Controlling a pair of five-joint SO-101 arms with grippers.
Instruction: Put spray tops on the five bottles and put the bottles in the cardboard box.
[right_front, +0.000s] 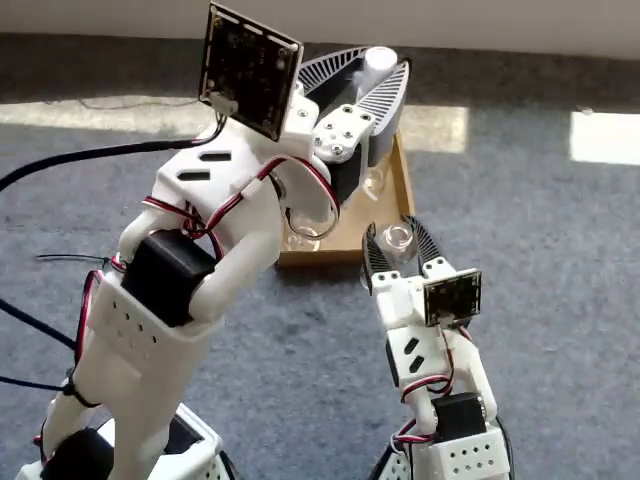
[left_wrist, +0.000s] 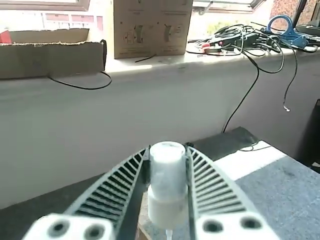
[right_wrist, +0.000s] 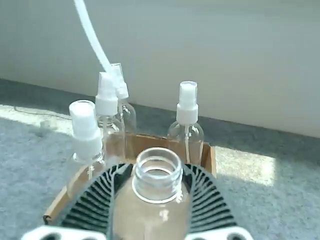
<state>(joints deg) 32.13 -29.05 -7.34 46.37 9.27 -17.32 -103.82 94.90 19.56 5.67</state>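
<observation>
Nearest the arm bases, the right gripper (right_front: 391, 230) has its ribbed black jaws pinching the one uncapped bottle (right_wrist: 157, 182) around the body, below the neck; it sits just in front of the cardboard box (right_front: 318, 257); whether its base rests on the table (right_front: 540, 320) I cannot tell. The bottle is held upright with its threaded mouth open to the ceiling, evidently so that a top can come straight down into it; it is clear, smooth and round-bodied, plastic or glass, and likely to slip in a loose grip. The table wears a grey, napped, carpet-like cover.

Beyond it, the box is a shallow tray of raw brown card with low walls; four capped bottles (right_wrist: 186, 127) stand upright and close together inside, white tops seated.

Higher and farther, above the box, the left gripper (left_wrist: 167, 149) has its jaws pressed onto the fifth spray top (right_front: 378, 62), a white cylindrical plastic piece held head up; its thin white dip tube (right_wrist: 93, 36) hangs below, slanting toward the open neck; by my reading, guiding that flexible tube in is the next step. Behind all stands a plain pale wall (right_wrist: 240, 60).
</observation>
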